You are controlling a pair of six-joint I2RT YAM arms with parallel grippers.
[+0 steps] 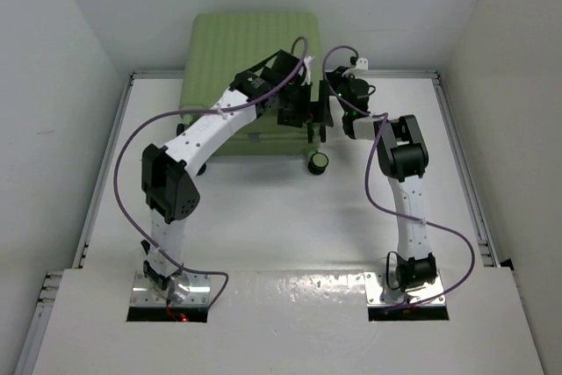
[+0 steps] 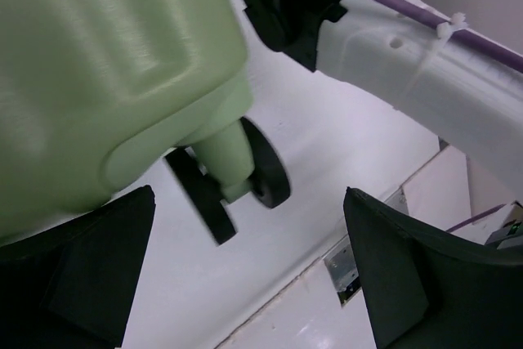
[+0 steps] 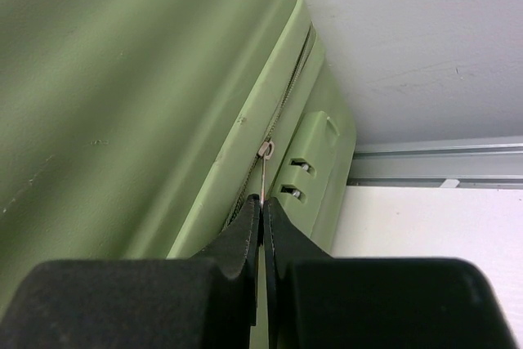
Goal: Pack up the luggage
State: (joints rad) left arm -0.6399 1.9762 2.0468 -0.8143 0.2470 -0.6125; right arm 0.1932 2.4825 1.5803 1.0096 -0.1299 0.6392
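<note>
The light-green ribbed suitcase (image 1: 250,50) lies closed at the back of the table. My right gripper (image 3: 261,200) is shut on the thin metal zipper pull (image 3: 265,171) on the suitcase's side seam, by a green lock plate (image 3: 315,171). It sits at the suitcase's right side in the top view (image 1: 338,94). My left gripper (image 2: 245,284) is open and empty, just past the suitcase's near right corner (image 2: 98,79), with a black wheel (image 2: 265,165) between and beyond its fingers. It sits over that corner in the top view (image 1: 303,116).
A black wheel (image 1: 317,162) shows on the white table in front of the suitcase's near right corner. A metal rail (image 3: 433,165) runs along the table's edge beside the suitcase. White walls close in at the back and on both sides.
</note>
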